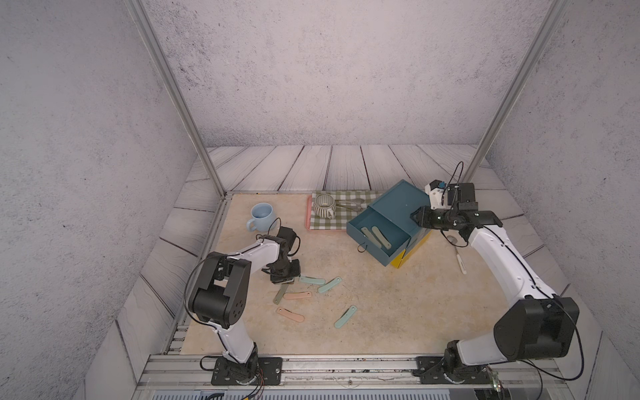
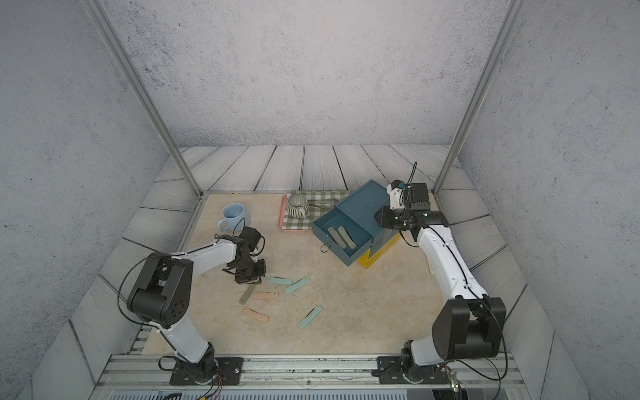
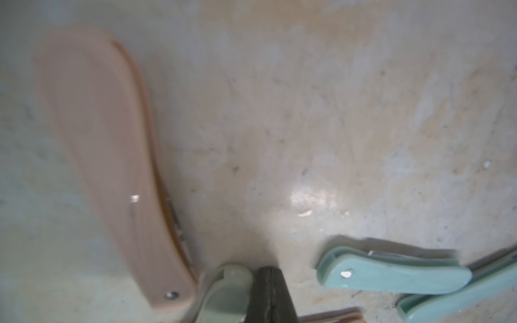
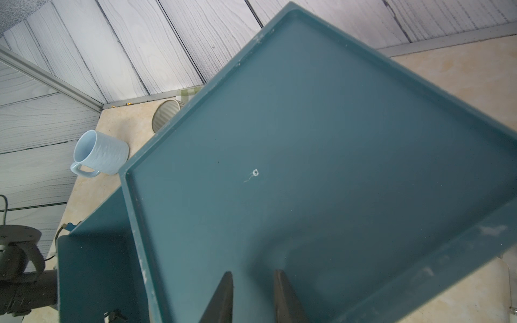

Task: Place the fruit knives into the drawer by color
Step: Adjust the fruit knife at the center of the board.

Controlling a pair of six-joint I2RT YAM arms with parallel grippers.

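The dark teal drawer chest (image 1: 398,204) stands at the back right with its top drawer (image 1: 360,239) pulled out; two olive fruit knives (image 1: 375,237) lie inside. On the table lie three teal knives (image 1: 329,284), three pink knives (image 1: 297,295) and one olive knife (image 1: 280,296). My left gripper (image 3: 270,293) is shut, its closed tips beside the rounded end of the olive knife (image 3: 223,296), nothing between them. A pink knife (image 3: 106,167) and teal knives (image 3: 391,276) lie close by. My right gripper (image 4: 253,275) is open and empty, above the chest's top (image 4: 307,139).
A light blue mug (image 1: 261,214) stands at the back left. A pink tray (image 1: 307,216) with green checkered cloth holds a striped cup (image 1: 324,205) and metal cutlery (image 1: 349,204). A spoon with a white handle (image 1: 460,261) lies right of the chest, under my right arm.
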